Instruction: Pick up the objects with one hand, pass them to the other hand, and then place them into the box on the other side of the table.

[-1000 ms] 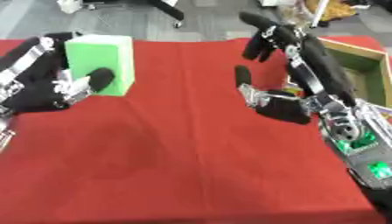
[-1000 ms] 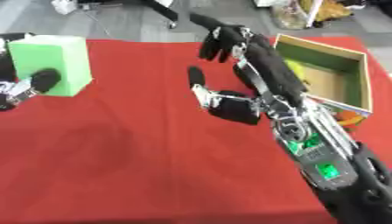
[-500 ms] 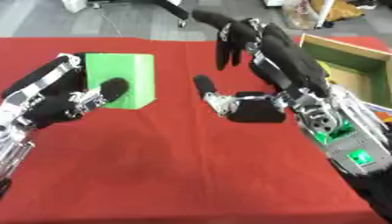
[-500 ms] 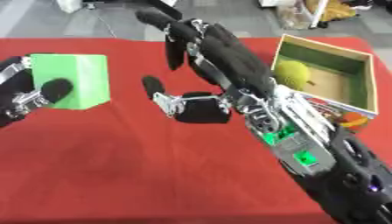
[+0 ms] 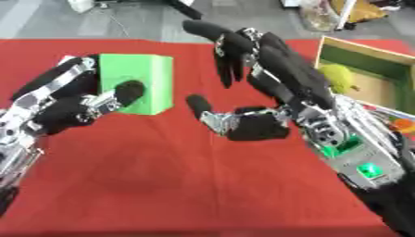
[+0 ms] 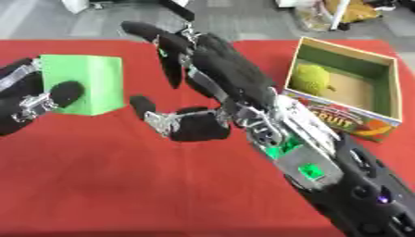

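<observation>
A bright green block [image 5: 146,81] hangs above the red table, held by my left hand [image 5: 69,104], whose thumb and fingers are curled round its left side. My right hand [image 5: 259,92] is open just to the right of the block, fingers spread above and thumb reaching below, a small gap from it. The cardboard box [image 6: 381,95] lies at the right side of the table with a yellow-green fruit-like object [image 6: 311,78] inside.
The red cloth [image 5: 162,176] covers the table in front of both hands. The box has a printed front wall [image 6: 340,121]. Beyond the far edge is grey floor with chair legs and clutter.
My left hand has carried the green block toward the middle. My right hand has swung left from the box side and now faces the block, open.
</observation>
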